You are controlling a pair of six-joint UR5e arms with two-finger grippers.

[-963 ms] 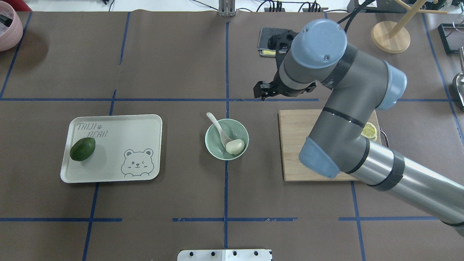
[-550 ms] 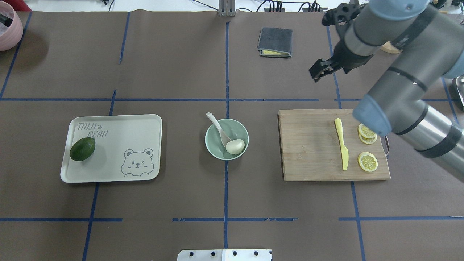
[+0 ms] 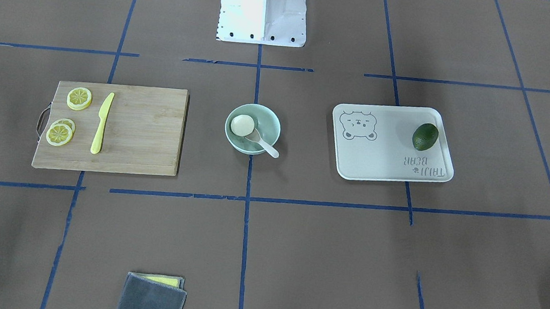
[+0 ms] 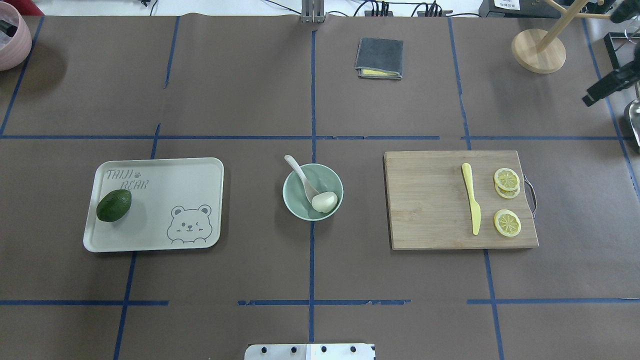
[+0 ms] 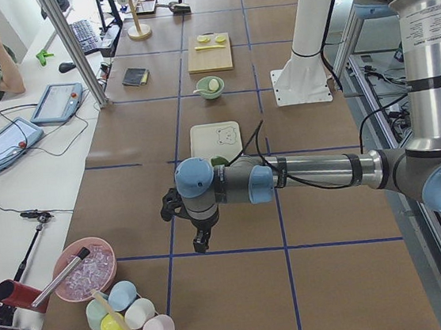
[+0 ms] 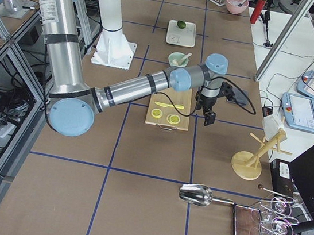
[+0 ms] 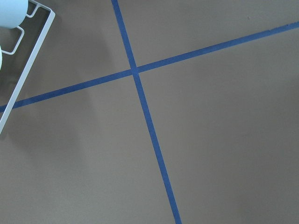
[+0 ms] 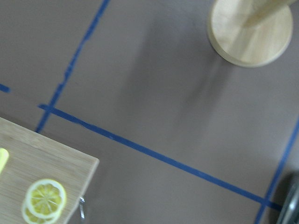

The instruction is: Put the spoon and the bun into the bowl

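Mid-table: bun [image 4: 324, 201] sits in mint bowl [image 4: 299, 210], spoon [image 4: 300, 175] scoop beside it, handle out over the rim. Farther out, right gripper [image 6: 209, 120] hangs past cutting board [image 4: 430, 200] — jaw state can't be told. Left gripper [image 5: 201, 243] hangs over bare paper at table's left end — can't tell either.

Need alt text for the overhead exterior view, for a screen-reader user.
A mint-green bowl in the middle holds a white bun and a spoon whose handle pokes over the rim. Left of it, a bear-printed tray carries a dark green fruit; right of it, a cutting board holds a yellow knife and lemon slices.
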